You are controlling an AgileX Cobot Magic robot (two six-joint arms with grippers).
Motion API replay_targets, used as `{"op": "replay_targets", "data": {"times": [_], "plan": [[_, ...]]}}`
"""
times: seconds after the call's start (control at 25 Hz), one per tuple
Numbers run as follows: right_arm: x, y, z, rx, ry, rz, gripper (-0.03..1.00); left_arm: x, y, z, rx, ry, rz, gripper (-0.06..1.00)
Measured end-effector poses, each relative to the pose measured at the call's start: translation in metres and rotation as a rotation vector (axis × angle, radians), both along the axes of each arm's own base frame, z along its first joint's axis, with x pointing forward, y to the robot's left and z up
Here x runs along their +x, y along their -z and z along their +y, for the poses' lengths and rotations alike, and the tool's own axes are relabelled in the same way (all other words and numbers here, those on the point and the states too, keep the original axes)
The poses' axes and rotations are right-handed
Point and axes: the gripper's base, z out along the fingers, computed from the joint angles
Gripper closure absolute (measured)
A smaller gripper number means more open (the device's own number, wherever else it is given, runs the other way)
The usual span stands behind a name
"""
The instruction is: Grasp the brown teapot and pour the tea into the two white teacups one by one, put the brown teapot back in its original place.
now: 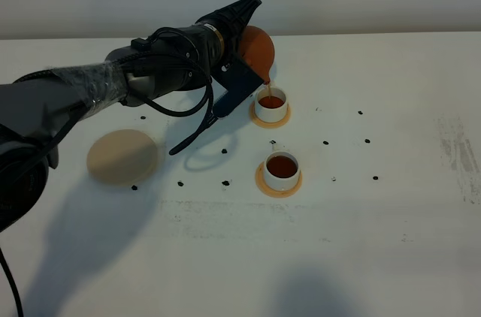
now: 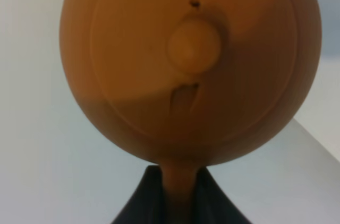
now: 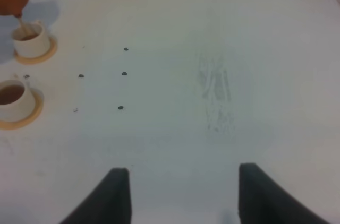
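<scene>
The left gripper [image 1: 242,37] has its jaws clamped on the handle of the brown teapot [image 1: 258,49], which hangs tipped spout-down above the teacup nearer the tabletop's far edge [image 1: 270,107], and a thin stream of tea [image 1: 266,86] runs from the spout into that cup. The second teacup [image 1: 282,170] sits closer to the near edge on its small orange coaster [image 1: 279,184], dark tea inside, while the large beige coaster [image 1: 122,156] lies bare toward the left edge. The right gripper [image 3: 180,195] hangs over open tabletop [image 3: 212,75] well apart from the cups, its jaws spread with nothing between them.
</scene>
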Motion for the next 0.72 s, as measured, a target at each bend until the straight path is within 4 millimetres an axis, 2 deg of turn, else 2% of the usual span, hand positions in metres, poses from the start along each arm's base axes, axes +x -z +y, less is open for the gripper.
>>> {"op": "replay_targets", "data": {"times": [0.72], "plan": [[0.0000, 0.0000, 0.0000, 0.000, 0.000, 0.000, 0.53, 0.0002, -0.0007, -0.0006, 0.026, 0.024, -0.018, 0.83]]}}
